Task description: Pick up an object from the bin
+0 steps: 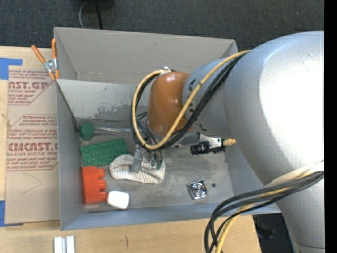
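**Gripper down on the white cloth, mid-bin**

Gripper (147,164) low at the middle of the bin (142,49), pressed onto the right end of a crumpled white cloth (124,171). Open or closed: cannot tell, tip buried in the folds and shaded by the orange cover (166,104) and looped cables (138,109) above.

Clock directions taken from the gripper:

- 9 o'clock: green flat plate (103,152), studded, its right edge touching the cloth.
- 10 o'clock: green knob (87,130), near the left wall, apart from the plate.
- 8 o'clock: red block (95,185), close against the left wall, just below the plate.
- 7 o'clock: white block (118,200), touching the red block's lower right corner, just beside the front wall.
- 4 o'clock: small shiny metal piece (197,190), alone on bare floor, well apart from the cloth.
- 2 o'clock: black cylinder (206,147) with a brass tip; loose or fixed to the arm (284,130), cannot tell.

Crowded from 7 to 10 o'clock, with things packed towards the left wall. Open floor from 3 to 6 o'clock: a bare strip between cloth and front wall, and clear space between cloth and metal piece. From 12 to 3 o'clock, floor hidden under the arm's bulk.
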`<act>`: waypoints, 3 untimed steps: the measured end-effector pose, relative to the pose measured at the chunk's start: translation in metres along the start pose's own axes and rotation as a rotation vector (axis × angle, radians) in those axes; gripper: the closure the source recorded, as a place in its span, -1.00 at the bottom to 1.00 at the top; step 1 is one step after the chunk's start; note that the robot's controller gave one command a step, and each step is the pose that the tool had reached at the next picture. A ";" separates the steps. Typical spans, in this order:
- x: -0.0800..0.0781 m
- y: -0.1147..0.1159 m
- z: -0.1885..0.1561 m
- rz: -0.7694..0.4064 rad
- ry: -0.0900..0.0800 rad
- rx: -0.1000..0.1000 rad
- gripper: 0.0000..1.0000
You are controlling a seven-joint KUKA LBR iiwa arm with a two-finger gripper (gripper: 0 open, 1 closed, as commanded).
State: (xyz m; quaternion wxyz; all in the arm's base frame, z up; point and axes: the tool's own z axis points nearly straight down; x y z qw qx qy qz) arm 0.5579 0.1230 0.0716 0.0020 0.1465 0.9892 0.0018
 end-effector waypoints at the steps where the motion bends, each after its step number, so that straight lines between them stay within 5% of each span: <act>1: 0.000 0.000 -0.003 0.000 0.001 0.000 1.00; 3: 0.002 -0.001 -0.025 0.000 0.008 0.003 1.00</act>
